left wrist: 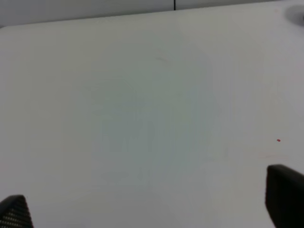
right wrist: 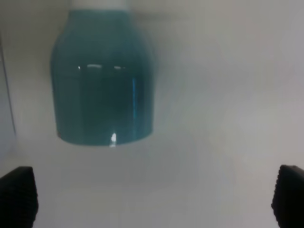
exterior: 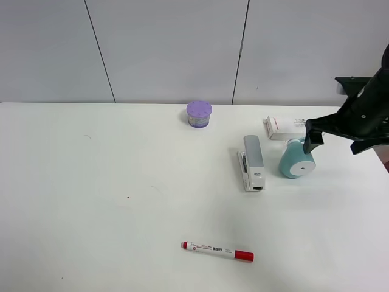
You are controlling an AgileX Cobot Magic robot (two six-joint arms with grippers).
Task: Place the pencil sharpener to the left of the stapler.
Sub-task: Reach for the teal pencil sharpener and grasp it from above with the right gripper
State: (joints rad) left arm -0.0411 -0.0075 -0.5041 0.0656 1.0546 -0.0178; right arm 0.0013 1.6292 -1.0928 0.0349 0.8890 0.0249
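The teal pencil sharpener [exterior: 296, 160] lies on the table just right of the stapler [exterior: 252, 162], its white round face turned toward the front. The stapler has a grey top arm and a white base. My right gripper [exterior: 311, 137] hovers at the sharpener's back end, fingers spread wide apart. In the right wrist view the teal pencil sharpener [right wrist: 103, 78] fills the upper left, with both black fingertips [right wrist: 18, 194] at the lower corners and nothing between them. My left gripper [left wrist: 152, 202] shows only in its wrist view, open over bare table.
A purple round container [exterior: 199, 114] stands at the back centre. A white flat box with a red end [exterior: 285, 127] lies behind the sharpener, close to my right arm. A red-capped marker [exterior: 217, 250] lies near the front edge.
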